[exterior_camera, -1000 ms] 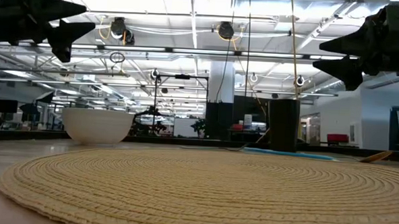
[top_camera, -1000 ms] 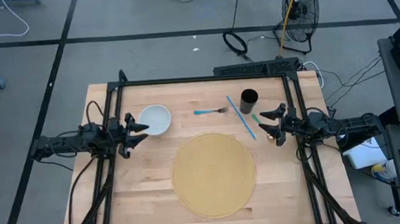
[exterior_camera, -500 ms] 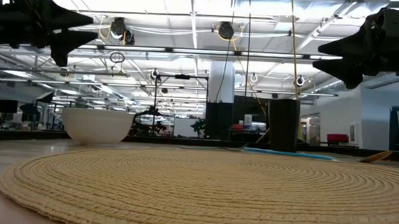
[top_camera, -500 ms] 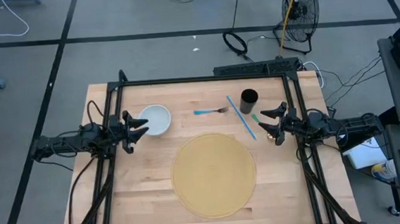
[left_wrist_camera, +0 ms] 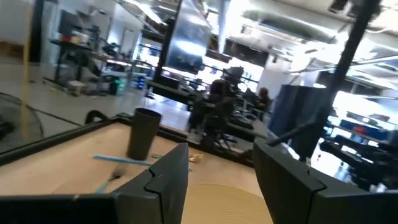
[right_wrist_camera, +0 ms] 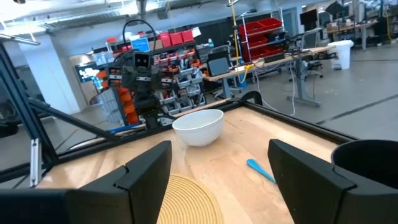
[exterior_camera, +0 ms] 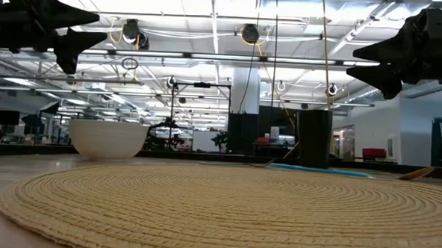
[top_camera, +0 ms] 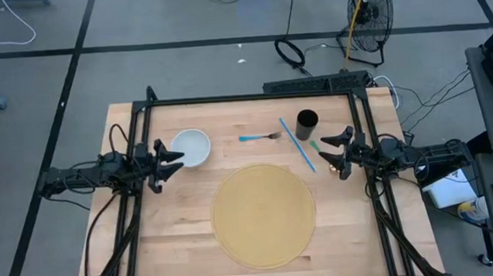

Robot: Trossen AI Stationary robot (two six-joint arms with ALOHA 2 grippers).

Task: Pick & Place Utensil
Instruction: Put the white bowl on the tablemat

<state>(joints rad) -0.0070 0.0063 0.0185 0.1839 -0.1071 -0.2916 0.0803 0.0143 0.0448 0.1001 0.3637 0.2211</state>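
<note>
A fork with a blue handle lies flat on the wooden table between a white bowl and a black cup. A long blue utensil lies slanted beside the cup. A round woven placemat covers the table's middle. My left gripper hovers open beside the bowl, off the table. My right gripper hovers open near the blue utensil's lower end, also raised. In the right wrist view the bowl stands ahead of the open fingers.
A small green item and a yellowish piece lie close to my right gripper. A black frame runs along the table's far edge and sides. Bare wood shows on both sides of the placemat.
My left gripper has dipped slightly in the low view. The right gripper and the things on the table have stayed where they were.
</note>
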